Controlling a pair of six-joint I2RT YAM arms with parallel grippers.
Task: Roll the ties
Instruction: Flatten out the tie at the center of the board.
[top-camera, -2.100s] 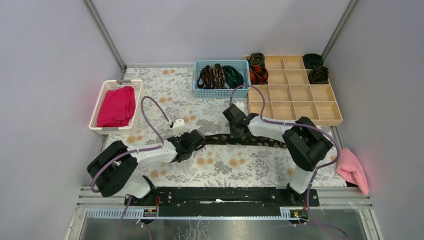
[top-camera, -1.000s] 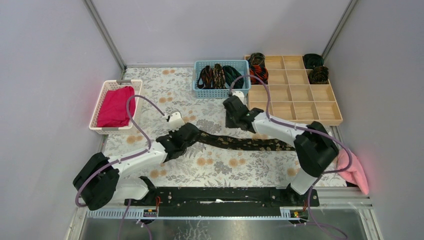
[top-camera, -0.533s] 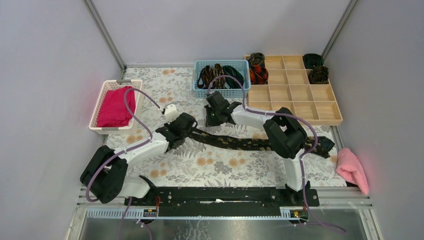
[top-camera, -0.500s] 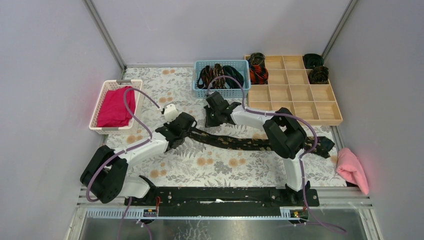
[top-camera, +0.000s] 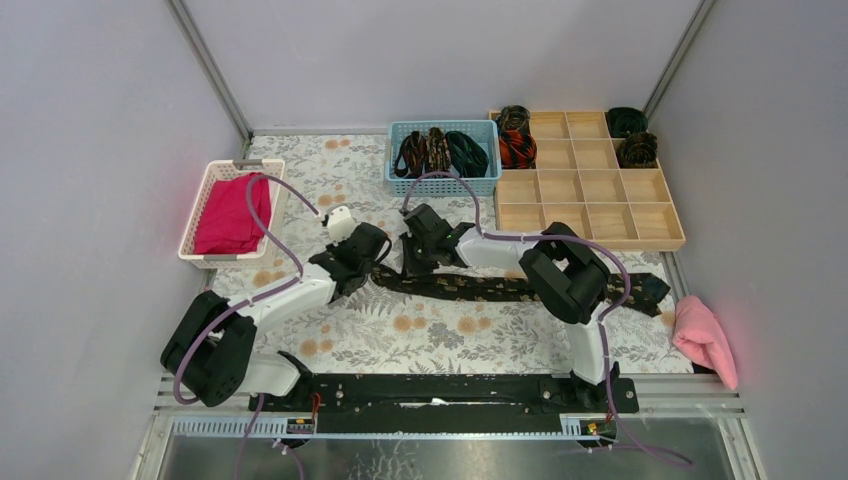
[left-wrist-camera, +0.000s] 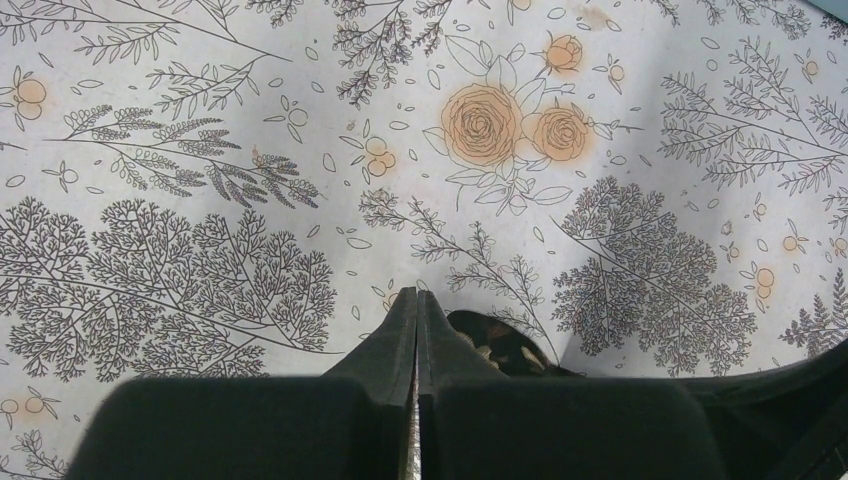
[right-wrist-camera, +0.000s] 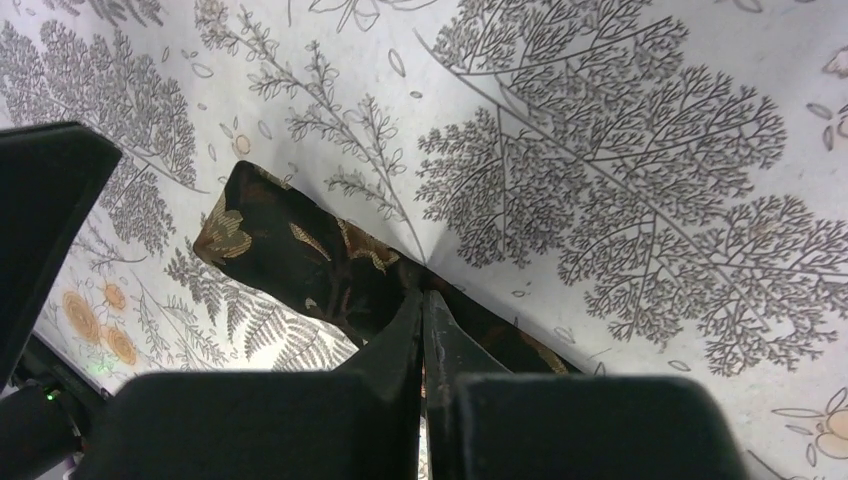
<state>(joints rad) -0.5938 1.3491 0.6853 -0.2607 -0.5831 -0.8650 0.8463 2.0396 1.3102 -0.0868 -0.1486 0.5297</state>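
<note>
On mat (top-camera: 330, 170) one flat tie (top-camera: 470, 288), basket (top-camera: 440, 186) three, tray (top-camera: 580, 185) four coils (top-camera: 517, 148)

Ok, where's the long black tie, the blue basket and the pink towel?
long black tie (top-camera: 470, 289), top view, on the middle of the flat strip.
blue basket (top-camera: 440, 186), top view, on its near wall.
pink towel (top-camera: 705, 340), top view, on the middle of the cloth.

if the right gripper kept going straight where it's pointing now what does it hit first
The black-and-gold tie: the right gripper points down at it, shut tips right at the fabric, tablecloth just beneath. Whether they touch is unclear.
</note>
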